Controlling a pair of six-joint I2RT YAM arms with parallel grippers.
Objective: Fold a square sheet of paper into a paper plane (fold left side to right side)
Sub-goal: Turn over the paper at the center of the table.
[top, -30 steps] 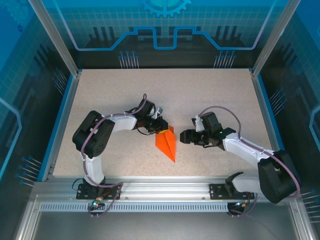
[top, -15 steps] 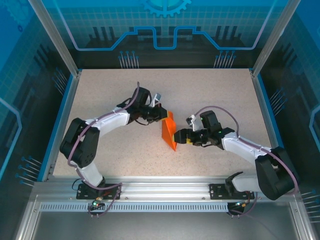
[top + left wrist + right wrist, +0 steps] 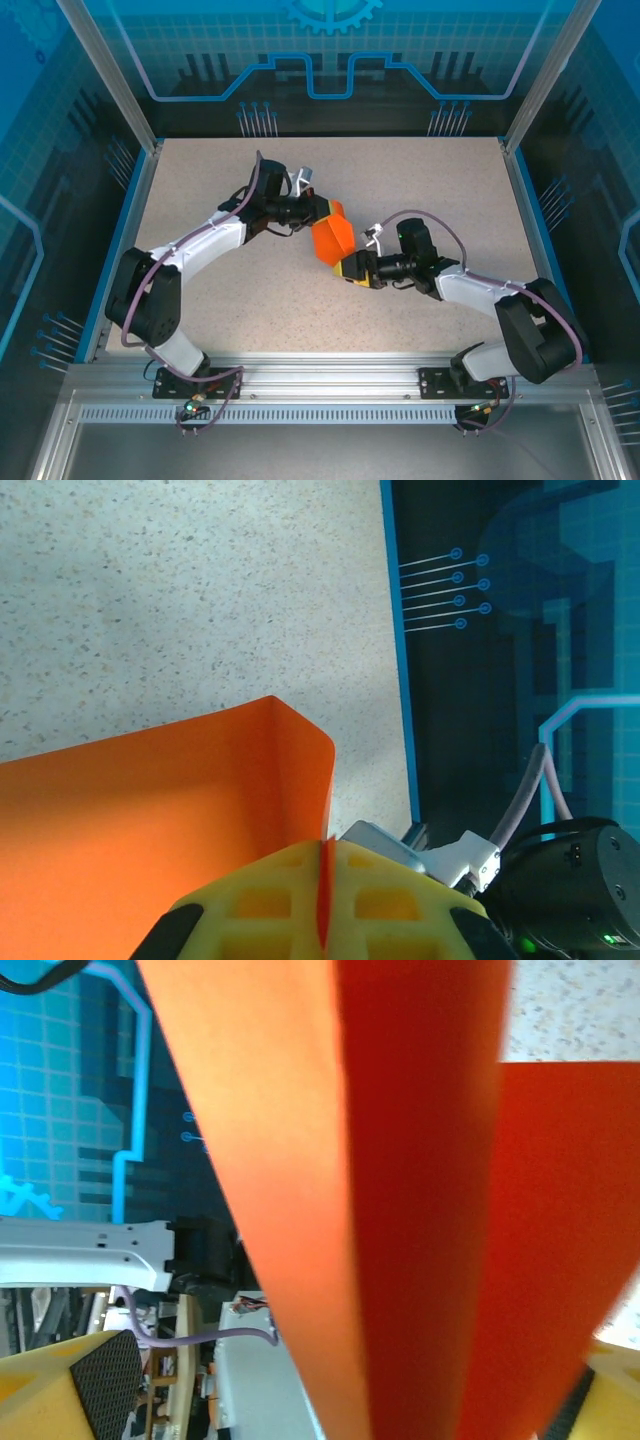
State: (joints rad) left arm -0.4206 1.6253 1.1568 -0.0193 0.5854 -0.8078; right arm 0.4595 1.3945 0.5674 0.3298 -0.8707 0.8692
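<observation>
- Left gripper (image 3: pixel 318 212) is clamped shut on the far left edge of the folded orange paper (image 3: pixel 330 238), which is held up off the surface rather than lying flat.
- Around the paper, the speckled beige table (image 3: pixel 420 190) spreads out on every side, edged by a blue rim (image 3: pixel 128 220).
- Beyond the paper there's a back wall (image 3: pixel 330 60) of blue panels with circuit-style lines. Nearer than the paper runs an aluminium rail (image 3: pixel 320 375).
- From the left wrist, the yellow fingertips (image 3: pixel 260 900) are pressed together with a thin orange edge pinched between them. The rest of the sheet curls away to the side.
- Right gripper (image 3: pixel 350 270) sits at the paper's near tip, jaws spread wide.
- From the right wrist, its pads (image 3: pixel 105 1375) stand far apart with the paper hanging between them. I can't tell if either one touches it.
</observation>
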